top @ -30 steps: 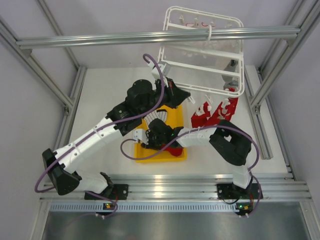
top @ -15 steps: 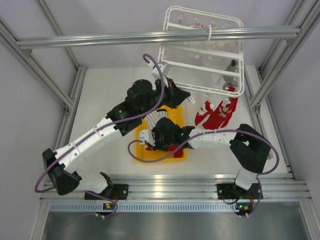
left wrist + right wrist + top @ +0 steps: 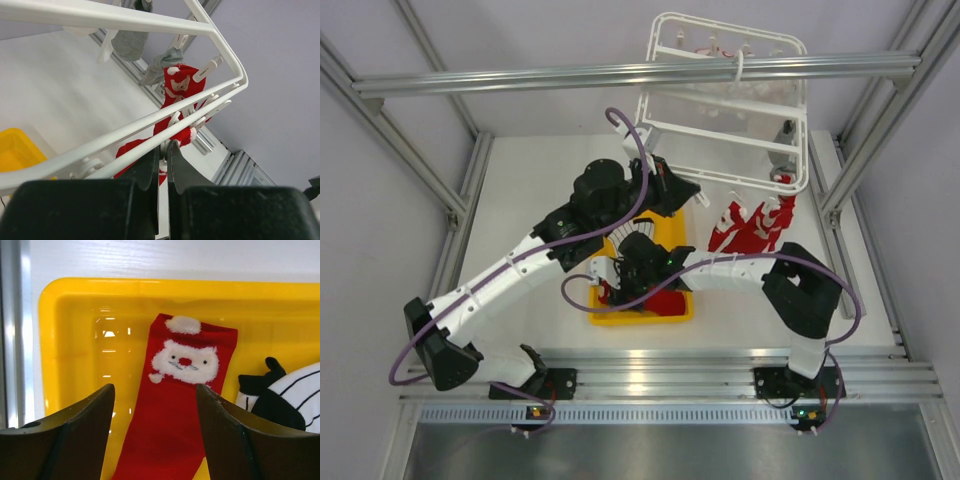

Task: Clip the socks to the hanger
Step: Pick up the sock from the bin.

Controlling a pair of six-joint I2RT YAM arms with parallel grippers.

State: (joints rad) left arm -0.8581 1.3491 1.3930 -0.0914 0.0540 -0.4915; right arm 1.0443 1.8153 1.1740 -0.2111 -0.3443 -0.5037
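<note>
Sock (image 3: 185, 360) in red, flat in yellow tray (image 3: 70, 295), just beyond spread-open right hand (image 3: 154, 390)

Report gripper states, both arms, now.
Left gripper: closed on the hanger, at its lower rail.
Right gripper: open, empty, above the red sock in the yellow tray.

tray (image 3: 70, 365): glossy yellow plastic | red sock (image 3: 175, 410): fuzzy cloth | hanger (image 3: 125, 16): smooth white plastic

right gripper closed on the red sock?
No, the right gripper is open wide over the red sock, which lies flat in the yellow tray.
</note>
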